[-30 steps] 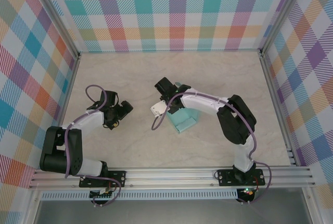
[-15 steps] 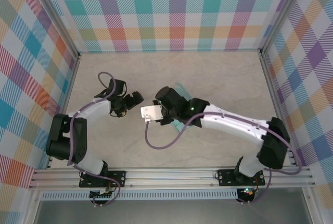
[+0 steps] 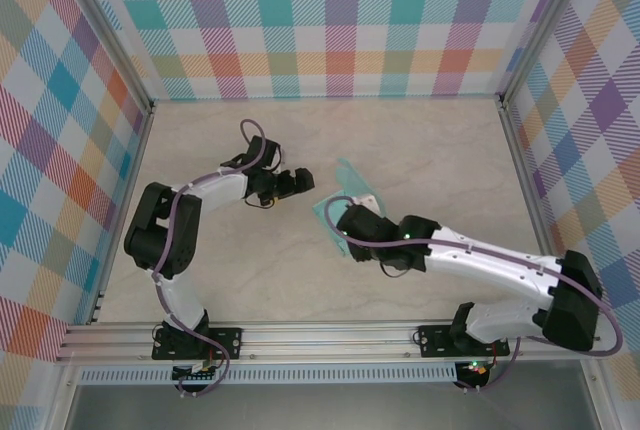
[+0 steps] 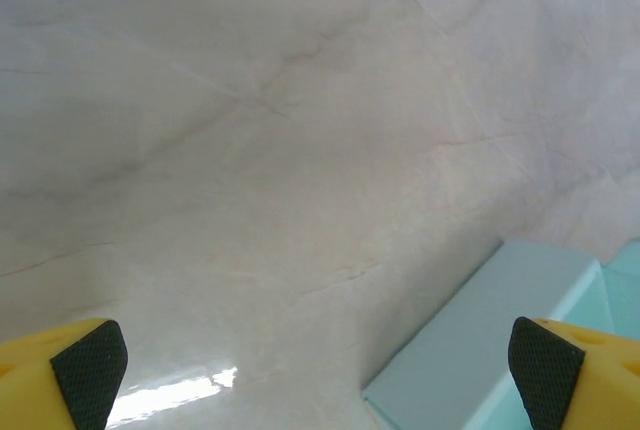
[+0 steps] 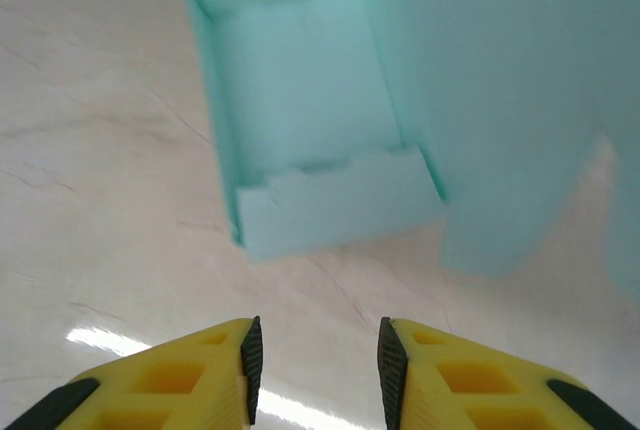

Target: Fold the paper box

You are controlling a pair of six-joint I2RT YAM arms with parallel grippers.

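The paper box (image 3: 347,193) was found near the middle of the worktop (image 3: 440,150), partly folded: in the right wrist view it was seen as a shallow open tray with a notched front flap, a broad panel raised at its right side. The right pincer (image 5: 315,360) was poised just short of that flap, its yellow fingers (image 5: 200,380) set near each other (a narrow gap left, nothing grasped). The left pincer (image 4: 320,370) was spread wide and empty just beside the box, a pale corner of which was seen between its fingertips
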